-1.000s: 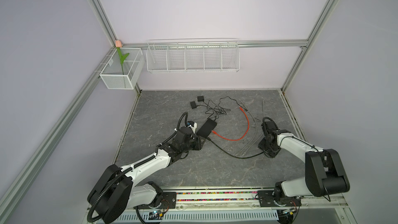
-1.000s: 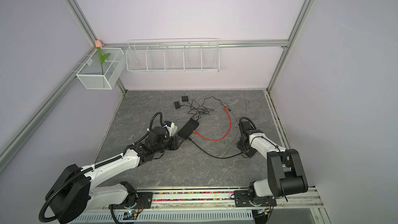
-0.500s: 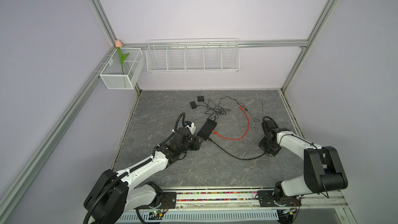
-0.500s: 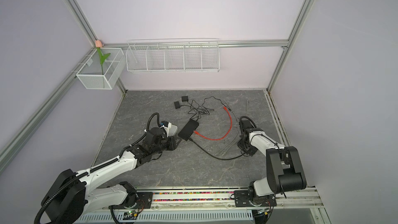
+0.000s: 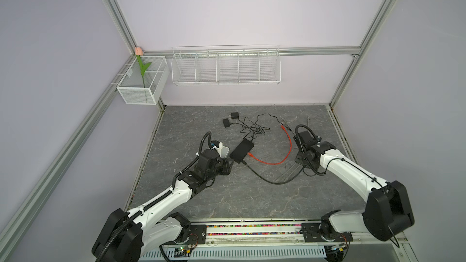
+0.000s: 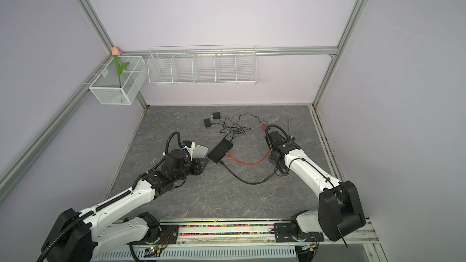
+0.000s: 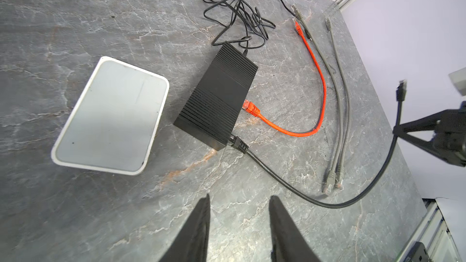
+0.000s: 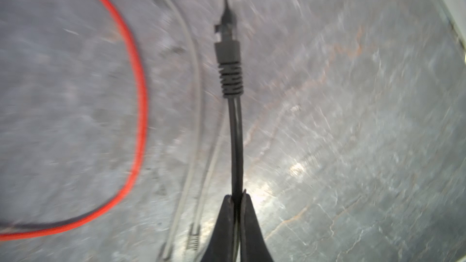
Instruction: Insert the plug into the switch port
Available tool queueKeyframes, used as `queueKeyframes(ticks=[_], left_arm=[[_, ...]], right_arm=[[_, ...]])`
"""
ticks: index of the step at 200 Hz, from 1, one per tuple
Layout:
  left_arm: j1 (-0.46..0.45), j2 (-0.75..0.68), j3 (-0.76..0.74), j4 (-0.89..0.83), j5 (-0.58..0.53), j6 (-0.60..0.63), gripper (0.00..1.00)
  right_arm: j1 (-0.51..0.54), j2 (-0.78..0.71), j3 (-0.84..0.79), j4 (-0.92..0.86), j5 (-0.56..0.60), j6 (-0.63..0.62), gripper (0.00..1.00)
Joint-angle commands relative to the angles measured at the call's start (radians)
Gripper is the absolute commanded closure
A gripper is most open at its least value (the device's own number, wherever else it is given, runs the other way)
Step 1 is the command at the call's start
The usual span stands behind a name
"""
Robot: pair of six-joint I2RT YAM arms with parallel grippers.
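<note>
The right hand [image 8: 235, 197] clenched on the black Ethernet cable [image 8: 235, 134] — its plug [image 8: 228, 46] raised off the worktop [image 7: 75, 21].

The grip sits a little behind the plug, which sticks out past the fingertips, well apart from the black switch [image 7: 219, 97]. That cable's other end and an orange cable [image 7: 323, 86] are seated in the switch's side. The left hand [image 7: 238, 202] is released — fingers apart, hovering near the switch and a white box [image 7: 111, 114]. Two grey cables [image 7: 337, 97] lie beside the orange one.
</note>
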Motion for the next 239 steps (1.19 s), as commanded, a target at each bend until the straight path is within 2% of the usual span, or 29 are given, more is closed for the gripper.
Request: queueKeyframes(ticks=[1,84,128,190,214,239], left_arm=[[0.01,-0.032,-0.007,-0.028,-0.018,0.015,0.61],[0.037,-0.105,-0.018,-0.083,-0.029,0.017,0.62],[0.051,-0.124,-0.017,-0.104,-0.03,0.019,0.61],[0.058,-0.123,-0.012,-0.1,-0.031,0.014,0.62],[0.059,-0.124,-0.011,-0.097,-0.029,0.008,0.62],[0.059,-0.123,-0.012,-0.093,-0.032,0.008,0.62]], right_arm=[[0.013,0.043,0.051,-0.009,0.015,-0.084,0.94],[0.018,0.439,0.447,-0.033,-0.006,-0.228,0.94],[0.004,0.601,0.664,-0.102,0.042,-0.266,0.94],[-0.042,0.811,0.971,-0.212,-0.031,-0.343,0.94],[-0.041,0.844,1.01,-0.237,-0.092,-0.352,0.94],[-0.035,0.792,0.863,-0.157,-0.113,-0.331,0.92]])
